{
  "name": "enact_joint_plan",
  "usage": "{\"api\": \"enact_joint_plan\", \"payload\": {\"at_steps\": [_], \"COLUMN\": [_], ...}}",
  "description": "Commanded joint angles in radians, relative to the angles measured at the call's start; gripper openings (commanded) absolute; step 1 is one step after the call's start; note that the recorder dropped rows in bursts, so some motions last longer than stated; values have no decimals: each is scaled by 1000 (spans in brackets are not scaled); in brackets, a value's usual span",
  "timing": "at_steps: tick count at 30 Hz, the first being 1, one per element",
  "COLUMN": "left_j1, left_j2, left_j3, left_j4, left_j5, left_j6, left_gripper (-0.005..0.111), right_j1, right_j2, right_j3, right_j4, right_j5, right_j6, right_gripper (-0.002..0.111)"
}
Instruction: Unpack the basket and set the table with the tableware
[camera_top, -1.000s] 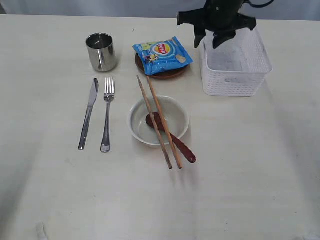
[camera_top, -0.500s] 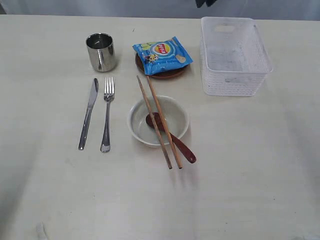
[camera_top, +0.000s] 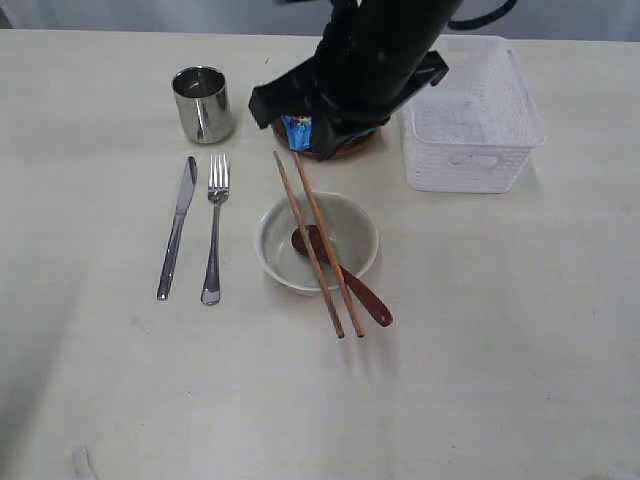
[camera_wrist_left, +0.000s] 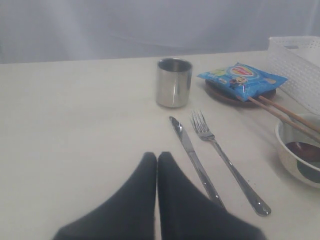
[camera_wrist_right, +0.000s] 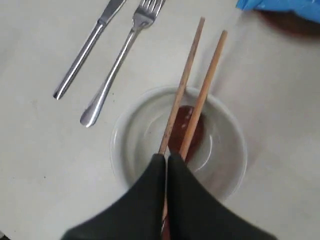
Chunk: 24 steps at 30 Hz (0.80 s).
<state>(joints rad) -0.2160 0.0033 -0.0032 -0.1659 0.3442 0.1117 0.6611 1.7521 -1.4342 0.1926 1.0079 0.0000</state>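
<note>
Off-white bench (camera_top: 500, 380) bears the white basket (camera_top: 470, 160) at far right, steel cup (camera_top: 202, 103), knife (camera_top: 177, 228) and fork (camera_top: 214, 228) left of the cream bowl (camera_top: 362, 240), chopsticks (camera_top: 318, 248) across it, wooden spoon (camera_top: 366, 298) in it; left fingers (camera_wrist_left: 137, 200) pressed together near the knife, right fingers (camera_wrist_right: 147, 200) pressed together above the bowl.

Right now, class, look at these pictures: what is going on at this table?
A two-armed robot is setting the table. The knife, fork and cup are laid out; chopsticks lie across the bowl, a spoon in it. The right gripper is shut on nothing, pointing toward the bowl, its arm over the chip packet. The left gripper is shut too, near the knife. Nothing shows in the basket.
</note>
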Motion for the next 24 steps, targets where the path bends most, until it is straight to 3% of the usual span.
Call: {"api": "enact_joint_plan", "payload": {"at_steps": [1,5,24], "left_j1": [-6,-6,-6], "left_j2": [-3,-3,-3], "left_j3": [3,3,3], "left_j4": [1,1,1], "left_j5": [-2,-2,-2], "left_j6": [-3,-3,-1], "left_gripper": [0,0,0], "right_j1": [29,29,53], "right_j2": [40,78,186], "right_j3": [54,54,54], "right_j4": [0,11,22], "right_j5": [-20,-39,-113], "right_j6": [6,27,36], "right_gripper": [36,53,53]}}
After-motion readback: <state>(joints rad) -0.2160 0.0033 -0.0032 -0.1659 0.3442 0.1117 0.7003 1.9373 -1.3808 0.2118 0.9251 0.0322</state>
